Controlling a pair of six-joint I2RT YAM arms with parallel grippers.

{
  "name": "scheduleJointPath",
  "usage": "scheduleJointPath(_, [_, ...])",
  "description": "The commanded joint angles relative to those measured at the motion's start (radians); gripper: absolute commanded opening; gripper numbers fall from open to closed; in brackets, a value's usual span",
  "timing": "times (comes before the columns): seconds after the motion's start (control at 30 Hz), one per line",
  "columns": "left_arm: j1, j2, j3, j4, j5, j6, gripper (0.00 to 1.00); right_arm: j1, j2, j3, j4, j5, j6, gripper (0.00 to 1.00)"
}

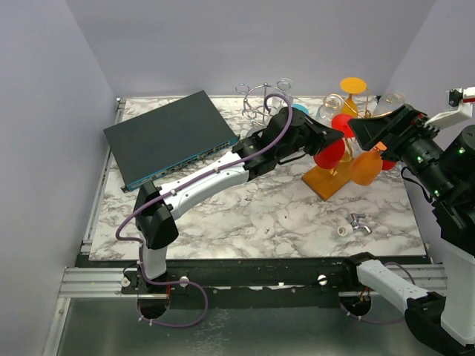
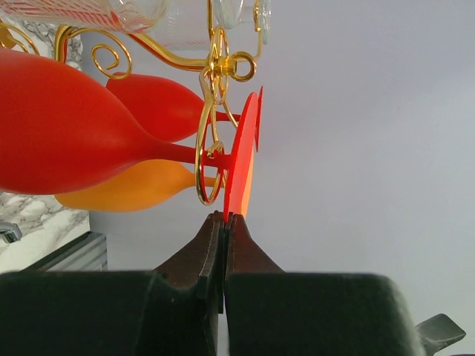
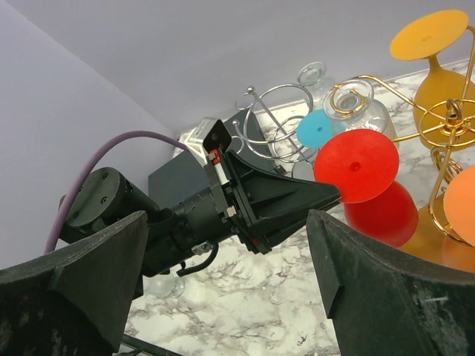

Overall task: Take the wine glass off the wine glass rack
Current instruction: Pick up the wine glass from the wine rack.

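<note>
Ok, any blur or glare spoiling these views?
Top view: even light, sharp, soft shadows on the table. Left wrist: left fingers slightly soft, red glass shows mild sheen. Right wrist: right fingers dark and blurred, rack crisp.

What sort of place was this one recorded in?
Most likely a robot test cell in a lab, not a home: a marble-patterned tabletop boxed in by plain pale walls, a metal mounting rail along its near edge, and a gold wine glass rack hung with coloured glasses as a prop.

A gold rack (image 2: 214, 70) carries a red glass (image 2: 59, 126) and an orange glass (image 2: 126, 189); the table (image 1: 260, 215) is grey-marbled.
</note>
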Motion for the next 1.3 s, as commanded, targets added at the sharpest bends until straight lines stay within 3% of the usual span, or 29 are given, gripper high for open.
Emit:
scheduleJointPath(0.0, [0.018, -0.059, -0.023, -0.002, 0.003, -0.037, 0.00, 0.003, -0.007, -0.002, 0.025, 0.026, 0.007, 0.94])
scheduleJointPath(1.27, [0.021, -0.082, -0.041, 0.004, 0.074, -0.045, 0.00, 0.003, -0.013, -0.010, 0.030, 0.034, 0.012, 0.94])
